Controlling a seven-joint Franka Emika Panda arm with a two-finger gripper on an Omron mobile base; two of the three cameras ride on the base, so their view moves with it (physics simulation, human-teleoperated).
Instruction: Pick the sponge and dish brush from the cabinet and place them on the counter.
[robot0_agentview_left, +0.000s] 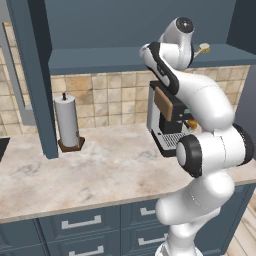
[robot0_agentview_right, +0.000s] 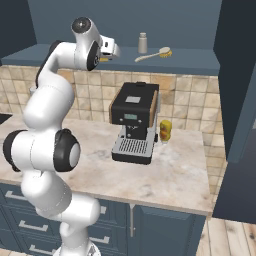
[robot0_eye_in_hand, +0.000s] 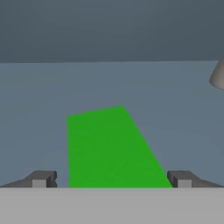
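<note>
The green sponge (robot0_eye_in_hand: 109, 148) lies flat on the cabinet (robot0_agentview_right: 190, 62) shelf, right in front of my gripper (robot0_eye_in_hand: 111, 179). The gripper is open, with one fingertip (robot0_eye_in_hand: 41, 178) on each side of the sponge's near end, not closed on it. In the right base view the gripper (robot0_agentview_right: 114, 52) reaches into the open cabinet at shelf level. The dish brush (robot0_agentview_right: 156, 53) lies on the same shelf to the right, its tan head (robot0_agentview_left: 202, 48) peeking past my arm in the left base view. The beige counter (robot0_agentview_left: 110, 170) lies below.
A small grey shaker (robot0_agentview_right: 143, 43) stands on the shelf between the gripper and the brush. A black coffee machine (robot0_agentview_right: 134, 120) and a yellow bottle (robot0_agentview_right: 165, 131) stand on the counter under the shelf. A paper towel roll (robot0_agentview_left: 67, 122) stands at the left.
</note>
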